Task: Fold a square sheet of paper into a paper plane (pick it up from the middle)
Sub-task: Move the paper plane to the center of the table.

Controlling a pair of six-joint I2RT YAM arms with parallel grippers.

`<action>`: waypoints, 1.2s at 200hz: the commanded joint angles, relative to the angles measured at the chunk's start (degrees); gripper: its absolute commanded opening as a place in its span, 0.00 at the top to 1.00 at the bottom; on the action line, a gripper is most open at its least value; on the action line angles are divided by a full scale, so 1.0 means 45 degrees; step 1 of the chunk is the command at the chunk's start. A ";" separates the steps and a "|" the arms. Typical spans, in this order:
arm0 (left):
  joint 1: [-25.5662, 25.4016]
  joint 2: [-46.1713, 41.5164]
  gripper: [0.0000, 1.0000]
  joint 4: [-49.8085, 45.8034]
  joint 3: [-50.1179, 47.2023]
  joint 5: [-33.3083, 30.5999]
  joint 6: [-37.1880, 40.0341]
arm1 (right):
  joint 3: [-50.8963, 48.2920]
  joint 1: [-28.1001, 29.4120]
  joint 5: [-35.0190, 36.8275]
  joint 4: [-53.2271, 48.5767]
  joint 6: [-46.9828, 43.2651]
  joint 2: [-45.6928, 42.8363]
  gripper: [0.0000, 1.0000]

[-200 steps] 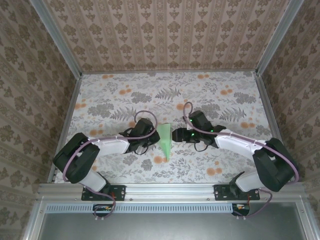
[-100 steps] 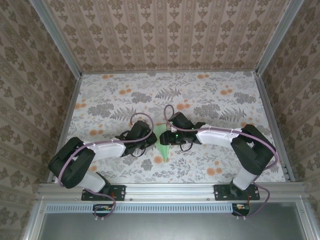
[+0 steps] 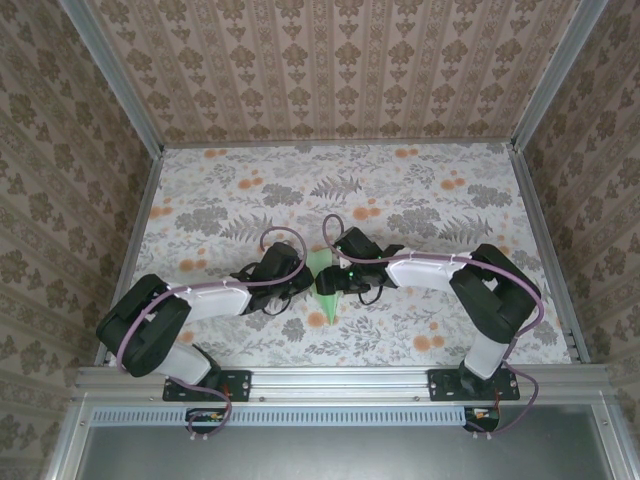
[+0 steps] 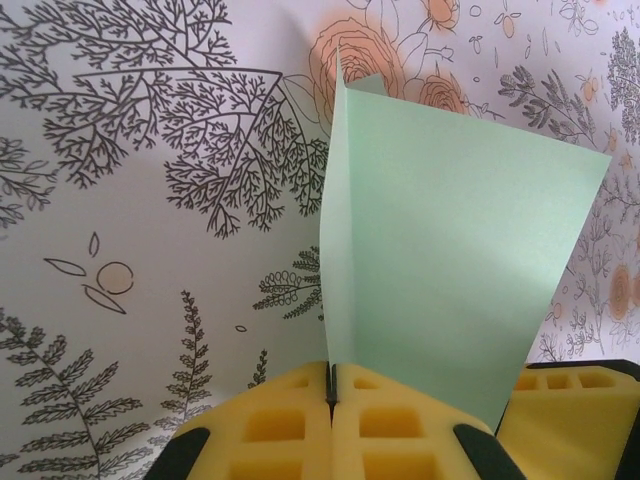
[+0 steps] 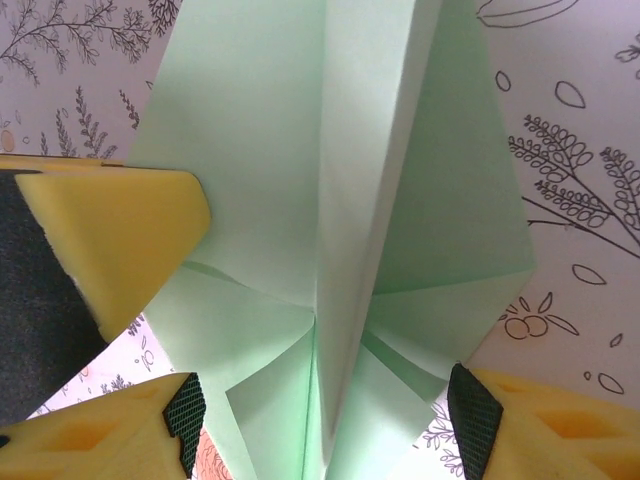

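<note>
Seen from above, a pale green paper plane [image 3: 328,303] sits at the middle of a floral surface [image 3: 420,190], toward 6 o'clock, with its narrow tip pointing to 6 o'clock. Two arms meet over it. The left hand [image 3: 303,283] reaches in from 9 o'clock and the right hand [image 3: 330,283] from 3 o'clock, the two almost touching.

In the left wrist view, the yellow pads [image 4: 275,420] are pressed together and pinch the lower edge of the plane. One green panel stands upright from the seam between them and fans out toward 2 o'clock.

In the right wrist view, the yellow fingers [image 5: 560,420] stand wide apart at 5 and 7 o'clock. The creased plane lies between them, its centre fold running from 12 to 6 o'clock, and neither finger clamps it.
</note>
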 commanded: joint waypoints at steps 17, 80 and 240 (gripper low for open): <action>0.0059 -0.0092 1.00 0.0164 -0.0128 -0.0146 -0.0209 | 0.0267 0.0125 -0.0830 -0.0100 -0.0151 0.0161 0.36; 0.0062 -0.0065 1.00 0.0192 -0.0147 -0.0140 -0.0243 | 0.0044 0.0159 -0.1291 0.0300 0.0056 -0.0027 0.44; 0.0058 -0.0151 1.00 0.0588 -0.0377 0.0025 -0.0343 | 0.1280 0.0955 0.1540 -0.1214 0.0314 0.0836 0.56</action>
